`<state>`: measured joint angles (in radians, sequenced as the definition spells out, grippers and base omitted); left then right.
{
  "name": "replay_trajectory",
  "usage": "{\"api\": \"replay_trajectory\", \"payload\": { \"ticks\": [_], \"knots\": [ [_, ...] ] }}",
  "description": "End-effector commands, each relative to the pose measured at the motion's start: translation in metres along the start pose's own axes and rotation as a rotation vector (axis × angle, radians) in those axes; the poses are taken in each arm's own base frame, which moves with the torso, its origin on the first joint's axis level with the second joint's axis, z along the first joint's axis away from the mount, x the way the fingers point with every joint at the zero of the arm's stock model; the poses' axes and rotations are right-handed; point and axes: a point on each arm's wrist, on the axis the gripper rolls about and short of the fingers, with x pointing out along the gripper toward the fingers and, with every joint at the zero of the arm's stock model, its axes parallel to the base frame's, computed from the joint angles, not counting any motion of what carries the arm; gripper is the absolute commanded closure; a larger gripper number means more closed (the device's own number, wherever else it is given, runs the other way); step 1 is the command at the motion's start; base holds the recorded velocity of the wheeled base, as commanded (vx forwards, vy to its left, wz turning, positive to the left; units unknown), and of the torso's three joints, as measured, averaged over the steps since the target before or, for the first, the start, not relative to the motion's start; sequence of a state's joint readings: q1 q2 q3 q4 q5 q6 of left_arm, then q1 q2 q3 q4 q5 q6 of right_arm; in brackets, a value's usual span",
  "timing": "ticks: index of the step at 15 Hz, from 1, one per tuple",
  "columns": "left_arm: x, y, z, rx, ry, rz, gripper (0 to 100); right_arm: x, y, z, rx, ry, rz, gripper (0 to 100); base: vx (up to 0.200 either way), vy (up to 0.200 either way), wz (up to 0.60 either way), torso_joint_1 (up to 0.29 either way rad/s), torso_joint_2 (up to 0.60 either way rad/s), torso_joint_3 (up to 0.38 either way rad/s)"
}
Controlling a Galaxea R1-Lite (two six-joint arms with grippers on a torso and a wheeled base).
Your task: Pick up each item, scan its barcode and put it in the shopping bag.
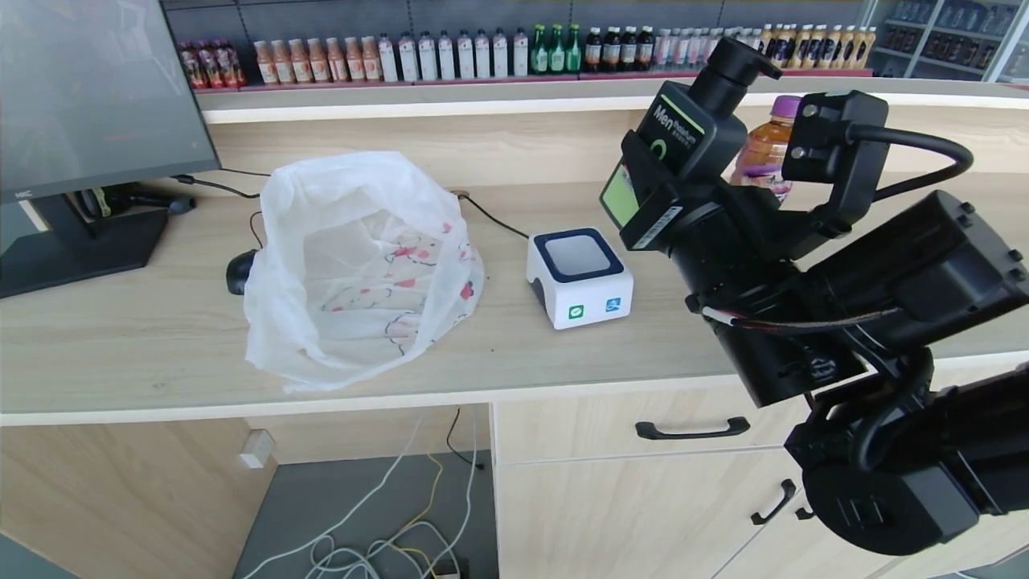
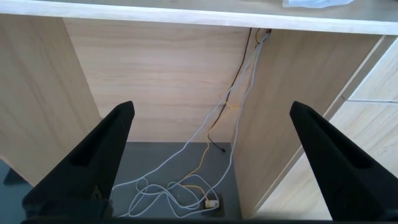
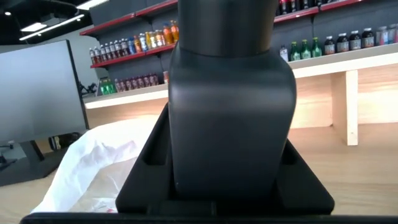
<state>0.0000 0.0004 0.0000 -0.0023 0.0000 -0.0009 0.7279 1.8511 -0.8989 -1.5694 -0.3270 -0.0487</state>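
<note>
Clamped in the right claw: a black squarish pump bottle with a green label, held clear above the light wooden bench, tilted, pump head toward the back ledge; just behind it on the bench, an orange drink bottle with a purple cap; below and to the left of the held bottle, well apart from it, a white box scanner with a dark-rimmed window, bare wood between it and the front edge; left of the scanner, near but not touching, a white translucent plastic shopping bag, mouth wide open, its lower folds close to the bench's front edge; tucked against the bag's far left side, a black mouse; at the bench's left end, a dark monitor on a stand; left claw with fingers spread wide apart, gripping nothing, in front of the bench, about level with its top, facing the open recess between wooden panels; loose white and yellow cables on the grey floor there.
</note>
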Motion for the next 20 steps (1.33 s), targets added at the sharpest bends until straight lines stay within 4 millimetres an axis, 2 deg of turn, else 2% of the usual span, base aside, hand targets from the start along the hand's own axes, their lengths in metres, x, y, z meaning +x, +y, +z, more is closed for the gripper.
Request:
{"api": "replay_trajectory", "payload": {
  "ticks": [1, 8, 10, 14, 16, 17, 20],
  "knots": [
    [0.0, 0.0, 0.0, -0.001, -0.001, 0.0, 0, 0.001, 0.002, -0.005, 0.0, 0.007, 0.004, 100, 0.0, 0.2, 0.0, 0.007, 0.0, 0.002],
    [0.0, 0.0, 0.0, 0.004, -0.001, 0.0, 0, 0.0, 0.007, 0.004, 0.051, -0.007, 0.01, 100, 0.0, 0.0, 0.0, 0.0, 0.0, 0.0],
    [0.0, 0.0, 0.0, 0.004, -0.001, 0.0, 0, 0.001, 0.007, 0.01, 0.109, 0.051, 0.012, 100, 0.0, 0.0, 0.0, 0.0, 0.0, 0.0],
    [0.0, 0.0, 0.0, 0.004, -0.001, 0.0, 0, 0.021, 0.013, 0.024, 0.328, 0.149, -0.027, 100, 0.0, 0.0, 0.0, 0.0, 0.0, 0.0],
    [0.0, 0.0, 0.0, 0.004, -0.001, 0.0, 0, 0.032, 0.015, 0.028, 0.527, 0.209, -0.089, 100, 0.0, 0.0, 0.0, 0.0, 0.0, 0.0],
    [0.0, 0.0, 0.0, 0.004, -0.001, 0.0, 0, 0.034, 0.012, 0.026, 0.585, 0.229, -0.136, 100, 0.0, 0.0, 0.0, 0.0, 0.0, 0.0],
    [0.0, 0.0, 0.0, 0.004, -0.001, 0.0, 0, 0.038, -0.017, 0.01, 0.722, 0.279, -0.289, 100, 0.0, 0.0, 0.0, 0.0, 0.0, 0.0]
  ]
}}
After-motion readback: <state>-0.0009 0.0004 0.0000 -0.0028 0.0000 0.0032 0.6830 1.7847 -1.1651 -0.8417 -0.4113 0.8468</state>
